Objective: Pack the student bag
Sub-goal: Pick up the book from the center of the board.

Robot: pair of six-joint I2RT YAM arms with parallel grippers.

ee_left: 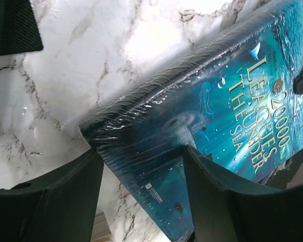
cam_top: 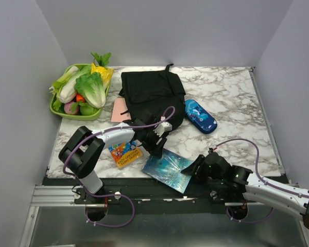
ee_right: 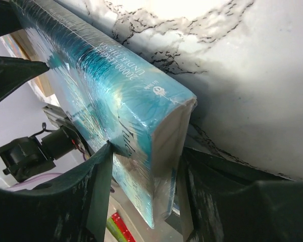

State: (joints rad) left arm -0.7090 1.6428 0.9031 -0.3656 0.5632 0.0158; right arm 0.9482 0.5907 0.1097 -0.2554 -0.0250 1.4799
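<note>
**Two claws on one book, the bag not yet loaded**

We judge the step in hand to be the pickup of the first item. The teal book (cam_top: 168,170), shrink-wrapped, lies at the near edge of the table (cam_top: 232,98), and both arms are at it.

The right gripper (cam_top: 192,167) is at the book's right corner. In its wrist view the two fingers (ee_right: 65,201) sit against the cover and the underside, clamped across the book's thickness.

The left gripper (cam_top: 157,148) is at the far left corner. Its jaws stand apart astride that corner, one finger (ee_left: 50,201) at the edge and the other over the cover. We cannot tell whether they press on it.

The student bag (cam_top: 152,95) lies flat at the back middle of the table, just beyond the left gripper and apart from the book. We cannot make out whether its mouth is open.

As we judge it, the next move calls for a firm bite from both sides and a level lift. The slippery wrap could let the book slide. After that comes a carry back to the bag, whose floppy opening will need holding apart.

Our count:
- one bag
- two books, the teal one and a small picture book (cam_top: 125,153)
- one pink card (cam_top: 118,110)
- one blue pencil case (cam_top: 200,116)
- one green basket (cam_top: 55,109) of vegetables (cam_top: 90,87), too heaped to number
</note>
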